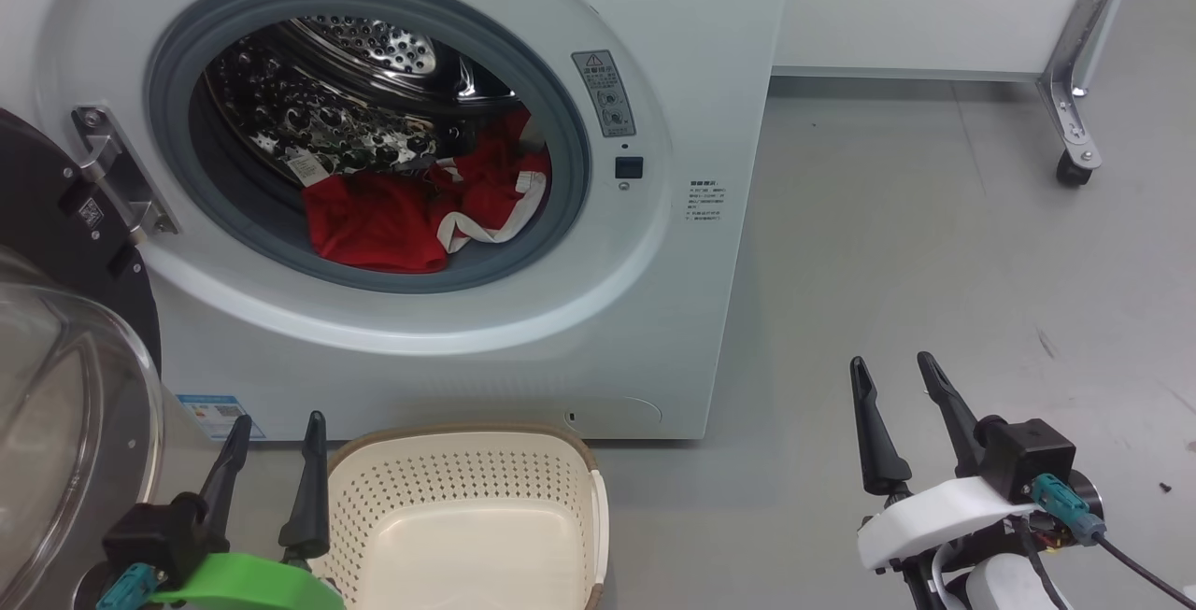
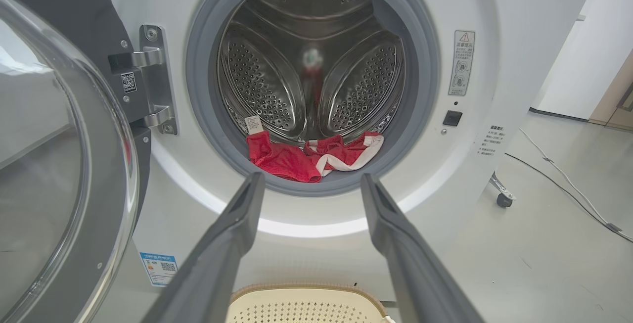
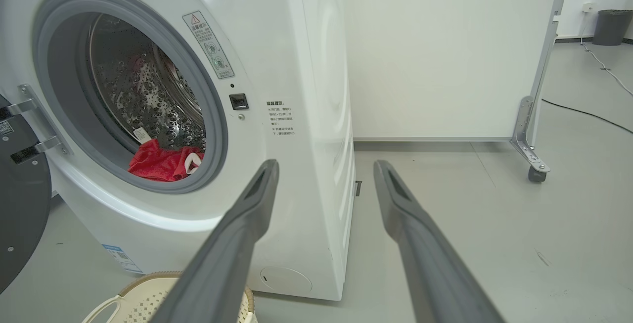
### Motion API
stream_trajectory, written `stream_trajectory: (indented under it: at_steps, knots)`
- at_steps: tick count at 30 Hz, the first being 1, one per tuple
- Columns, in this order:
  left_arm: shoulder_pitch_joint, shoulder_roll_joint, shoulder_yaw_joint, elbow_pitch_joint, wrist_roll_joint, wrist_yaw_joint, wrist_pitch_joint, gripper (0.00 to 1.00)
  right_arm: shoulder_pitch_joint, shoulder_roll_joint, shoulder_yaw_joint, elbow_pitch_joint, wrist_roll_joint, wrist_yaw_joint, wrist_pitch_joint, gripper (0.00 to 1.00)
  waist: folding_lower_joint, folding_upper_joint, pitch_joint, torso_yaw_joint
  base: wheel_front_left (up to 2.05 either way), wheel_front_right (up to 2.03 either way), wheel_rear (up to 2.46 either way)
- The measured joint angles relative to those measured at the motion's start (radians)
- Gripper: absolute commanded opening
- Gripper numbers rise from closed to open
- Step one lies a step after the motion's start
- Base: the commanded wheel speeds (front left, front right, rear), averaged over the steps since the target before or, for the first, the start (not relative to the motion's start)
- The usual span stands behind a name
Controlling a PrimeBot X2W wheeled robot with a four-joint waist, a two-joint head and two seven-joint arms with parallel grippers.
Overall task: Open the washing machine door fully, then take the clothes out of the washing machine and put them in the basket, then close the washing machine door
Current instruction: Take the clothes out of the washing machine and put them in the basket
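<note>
The white washing machine stands with its door swung wide open to the left, glass bowl facing me. Red clothes with white trim lie at the front of the steel drum, also seen as clothes and clothes. The cream basket sits on the floor under the opening, with nothing in the part I can see. My left gripper is open, low beside the basket's left rim. My right gripper is open over bare floor to the machine's right.
A white panel on a metal leg with a caster stands at the back right. A black cable runs across the grey floor. A dark bin stands far off.
</note>
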Motion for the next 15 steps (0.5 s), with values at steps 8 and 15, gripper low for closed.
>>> stream_trajectory:
  at_steps: [8,15]
  knots:
    - [0.001,0.000,-0.001,0.000,0.003,0.003,0.003,1.00,0.000,0.000,-0.001,0.000,0.000,0.000,0.000,1.00,0.0000,0.0000,0.005,-0.001,0.31,-0.31,0.00]
    - [0.001,0.000,-0.002,0.000,0.003,0.004,0.003,1.00,0.000,0.001,-0.001,0.000,0.000,0.000,0.000,1.00,0.0000,0.0000,0.011,0.000,0.06,-0.06,0.00]
